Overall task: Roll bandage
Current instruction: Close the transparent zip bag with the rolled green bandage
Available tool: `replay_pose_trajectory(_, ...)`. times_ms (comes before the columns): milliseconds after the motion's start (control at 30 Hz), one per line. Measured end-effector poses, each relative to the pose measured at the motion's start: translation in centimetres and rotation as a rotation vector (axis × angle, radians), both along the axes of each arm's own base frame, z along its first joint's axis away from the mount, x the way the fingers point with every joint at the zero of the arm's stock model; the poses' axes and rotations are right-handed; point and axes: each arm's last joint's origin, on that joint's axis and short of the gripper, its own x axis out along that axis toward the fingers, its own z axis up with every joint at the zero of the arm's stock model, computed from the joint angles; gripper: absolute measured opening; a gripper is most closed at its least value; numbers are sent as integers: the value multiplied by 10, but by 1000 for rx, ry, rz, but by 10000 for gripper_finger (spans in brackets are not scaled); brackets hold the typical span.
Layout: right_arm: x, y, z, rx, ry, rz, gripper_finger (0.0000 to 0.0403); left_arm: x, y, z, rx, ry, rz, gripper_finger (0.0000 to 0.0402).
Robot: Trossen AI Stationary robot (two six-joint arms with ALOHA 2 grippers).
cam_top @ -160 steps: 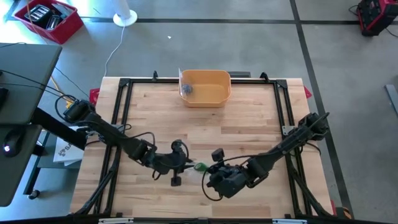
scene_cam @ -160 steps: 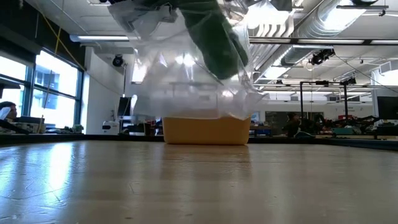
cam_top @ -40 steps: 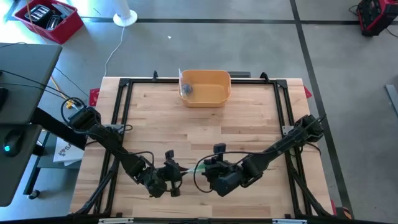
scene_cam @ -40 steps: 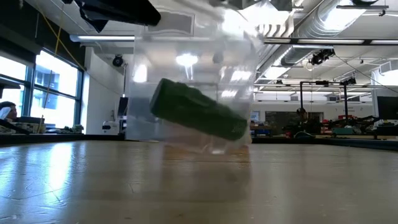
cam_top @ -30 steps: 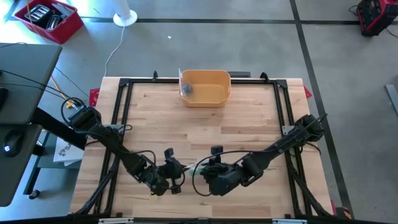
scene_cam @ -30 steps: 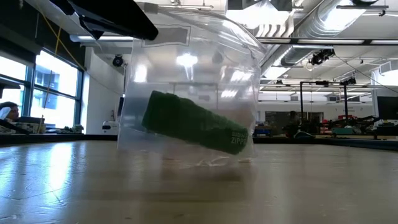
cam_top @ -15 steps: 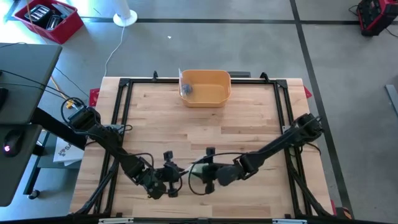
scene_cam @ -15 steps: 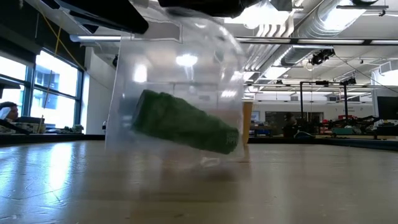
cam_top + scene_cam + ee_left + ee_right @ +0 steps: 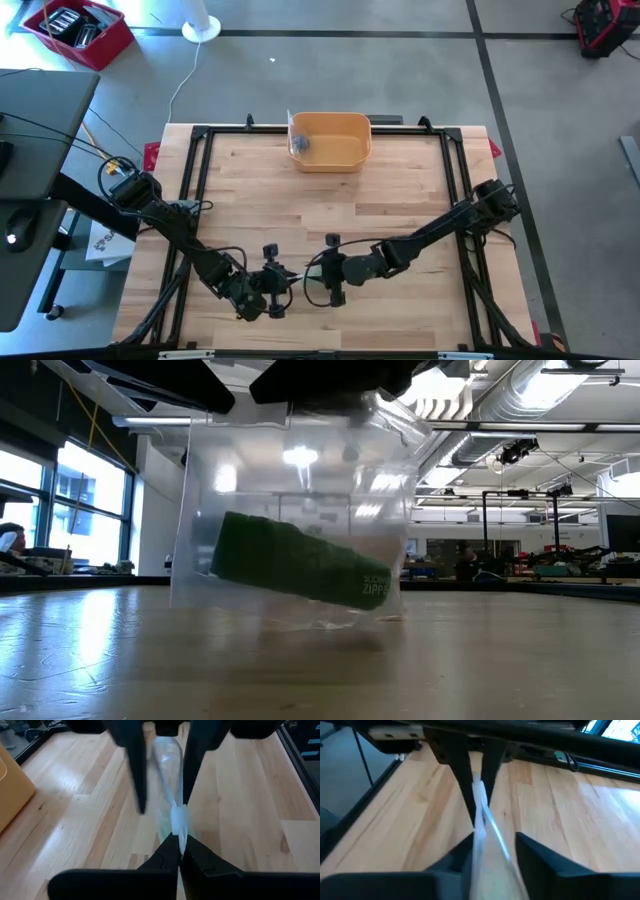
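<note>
A green bandage roll (image 9: 295,572) sits inside a clear zip bag (image 9: 290,510) held up by its top edge near the front of the wooden surface (image 9: 400,190), midway between the two arms. The left gripper (image 9: 176,851) has its jaws pinched tight on the bag's upper seam; the right gripper (image 9: 492,845) straddles the same seam with its jaws partly apart, and whether it actually grips cannot be told. The bandage looks already wound into a cylinder and bagged, so the rolling appears done; what seems left is closing the bag or setting it down, perhaps in the orange bin (image 9: 330,140) at the far edge. In the low view the roll's long axis runs side to side, its right end dipping toward the surface.
</note>
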Motion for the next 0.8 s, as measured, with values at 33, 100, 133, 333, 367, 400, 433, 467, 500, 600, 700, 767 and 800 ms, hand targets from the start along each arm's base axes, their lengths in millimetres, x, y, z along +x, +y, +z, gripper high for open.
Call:
replay_pose_trajectory(33,-1,2,0,2,-1,4,98,-1,-1,0,1,1,-3,0)
replay_pose_trajectory(100,-3,6,0,2,-2,15,48,-2,-2,0,1,1,-7,0)
replay_pose_trajectory(133,-4,8,0,3,-2,16,26,-2,-2,0,1,1,-8,0)
replay_pose_trajectory(333,-6,12,0,46,-11,-42,4,-4,-2,1,-2,38,-59,27)
replay_pose_trajectory(367,-6,12,0,46,-11,-43,2,-6,-1,4,-5,47,-69,37)
replay_pose_trajectory(400,-6,12,0,49,-12,-47,3,-8,-1,7,-6,50,-74,48)
replay_pose_trajectory(433,-6,12,0,54,-13,-51,4,-11,-1,10,-5,48,-81,59)
replay_pose_trajectory(467,-6,12,0,57,-13,-55,3,-13,-2,13,-8,39,-84,70)
replay_pose_trajectory(500,-6,12,0,57,-13,-55,2,-15,-2,15,-8,29,-82,79)
replay_pose_trajectory(600,-6,13,1,49,-23,-47,2,-18,-4,18,9,-13,-50,99)
replay_pose_trajectory(700,-6,13,2,50,-25,-48,1,-18,-7,16,32,-42,-16,103)
replay_pose_trajectory(767,-6,12,2,48,-26,-50,1,-18,-9,14,51,-59,4,95)
replay_pose_trajectory(800,-6,12,2,48,-28,-53,1,-17,-10,15,59,-74,13,88)
